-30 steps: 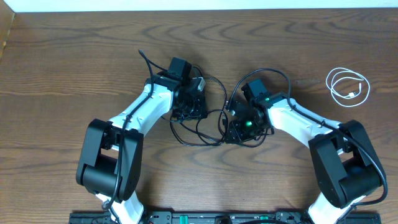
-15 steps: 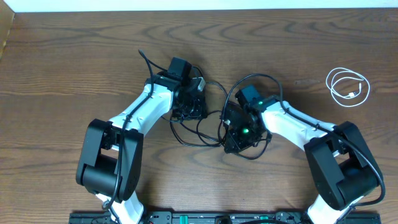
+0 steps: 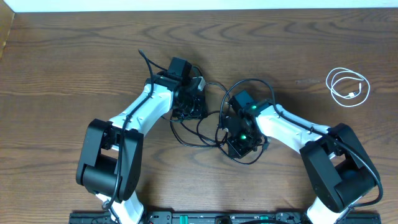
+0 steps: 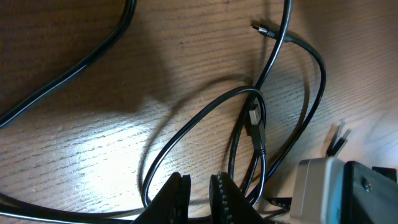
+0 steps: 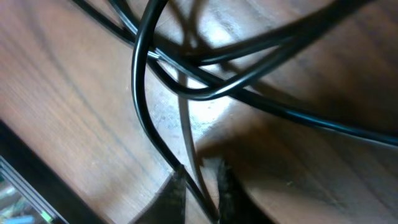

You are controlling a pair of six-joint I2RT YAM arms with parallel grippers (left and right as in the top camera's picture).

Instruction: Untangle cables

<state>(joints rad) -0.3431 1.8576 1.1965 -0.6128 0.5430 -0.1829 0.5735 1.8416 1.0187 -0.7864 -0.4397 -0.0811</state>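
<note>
A long black cable (image 3: 193, 143) lies in tangled loops on the wooden table between my two arms. My left gripper (image 3: 189, 111) stands over the loops' left side. In the left wrist view its jaws (image 4: 200, 183) are nearly together over a strand of the black cable (image 4: 186, 119), and a small plug end (image 4: 255, 116) lies inside a loop. My right gripper (image 3: 238, 142) is at the loops' right side. In the right wrist view it (image 5: 200, 177) is slightly open around a strand of the black cable (image 5: 138, 81). The white cable (image 3: 354, 94) lies coiled far right, apart from both grippers.
Thicker black wires run along both arms, and a grey block of the left arm (image 4: 320, 190) sits beside the loops. The table's far edge (image 3: 199, 9) meets a white wall. Bare wood lies between the right arm and the white coil.
My right gripper has moved toward the table's front, drawing its strand of the black cable with it. The left arm and the white coil have not moved.
</note>
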